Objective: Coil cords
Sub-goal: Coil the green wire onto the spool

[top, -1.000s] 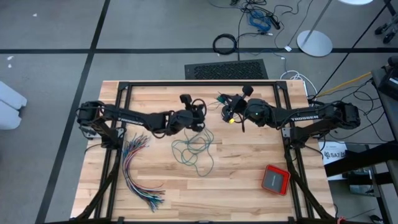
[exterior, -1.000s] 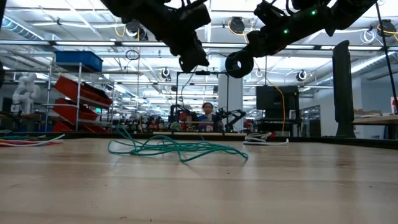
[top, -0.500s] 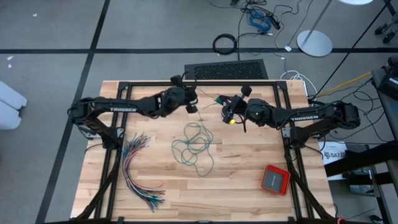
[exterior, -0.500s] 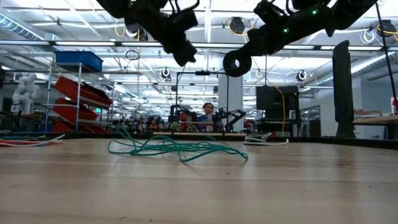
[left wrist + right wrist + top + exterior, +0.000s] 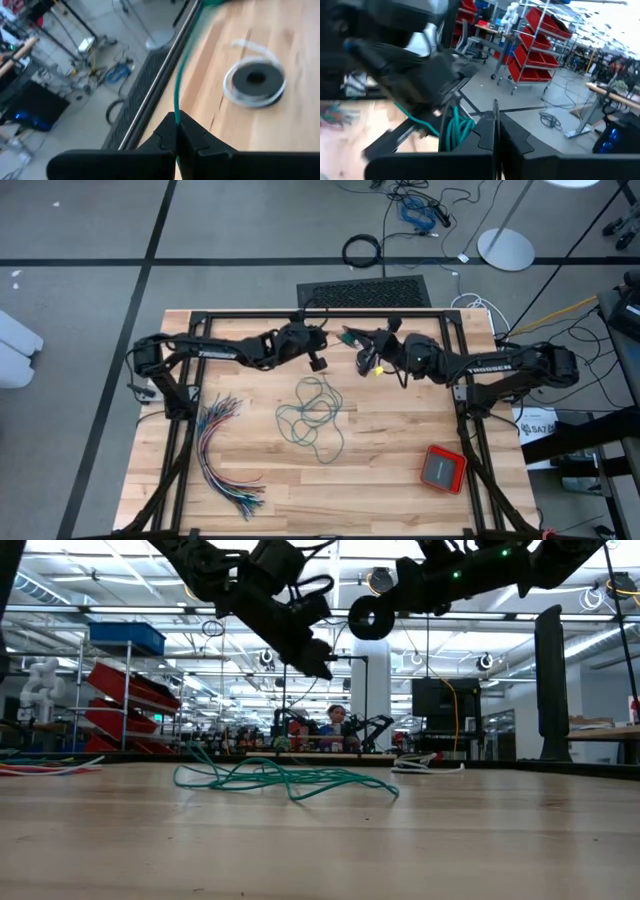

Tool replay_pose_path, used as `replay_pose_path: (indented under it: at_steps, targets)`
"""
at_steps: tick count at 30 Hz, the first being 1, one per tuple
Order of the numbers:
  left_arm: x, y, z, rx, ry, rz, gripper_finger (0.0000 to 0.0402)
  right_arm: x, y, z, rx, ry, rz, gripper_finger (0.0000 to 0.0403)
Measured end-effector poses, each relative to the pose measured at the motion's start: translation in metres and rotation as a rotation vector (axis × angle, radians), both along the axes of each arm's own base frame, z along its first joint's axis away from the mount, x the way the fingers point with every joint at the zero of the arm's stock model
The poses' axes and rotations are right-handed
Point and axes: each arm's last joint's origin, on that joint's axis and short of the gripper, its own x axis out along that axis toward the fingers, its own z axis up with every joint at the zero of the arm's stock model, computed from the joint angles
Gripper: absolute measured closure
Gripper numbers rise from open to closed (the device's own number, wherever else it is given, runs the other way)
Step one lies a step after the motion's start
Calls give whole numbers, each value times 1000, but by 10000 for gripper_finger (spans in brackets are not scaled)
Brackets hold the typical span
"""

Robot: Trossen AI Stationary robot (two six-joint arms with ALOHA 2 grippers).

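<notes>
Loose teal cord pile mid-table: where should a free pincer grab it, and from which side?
Take the teal cord at the single loop trailing toward the near edge, coming straight down from above. It lies flat on the table, and that strand is clear of the tangled middle.

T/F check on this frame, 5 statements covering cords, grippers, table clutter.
1. The left gripper is shut on the teal-green cord. True.
2. All of the teal-green cord is lifted off the table. False: a loose tangle of it lies on the wooden table.
3. The red box sits next to the many-coloured wire bundle. False: the box is near the right front corner, the bundle on the left side.
4. The right gripper is up in the air with teal loops beside it. True.
5. Both arms are parked at the front edge of the table. False: both reach toward the middle of the rear edge.
</notes>
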Motion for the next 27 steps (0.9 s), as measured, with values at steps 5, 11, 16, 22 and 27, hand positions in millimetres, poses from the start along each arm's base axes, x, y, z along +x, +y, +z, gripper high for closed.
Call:
replay_pose_path:
  at_steps: [5, 11, 16, 22, 27]
  targets:
    - [10, -10, 8, 8, -143, -45, 401, 7, -7, -4, 43, -73, -16, 403]
    - [13, -8, 2, 24, -140, -2, 401, 14, -11, -8, 79, -141, 44, 403]
    - [11, -2, -1, -15, -146, 19, 401, 13, -12, -7, 88, -161, 45, 403]
    - [15, -2, -9, -38, -139, 9, 401, 13, -11, -1, 62, -216, 52, 403]
    - [18, -2, -21, -72, -120, 22, 402, 12, -12, 0, 54, -221, 45, 403]
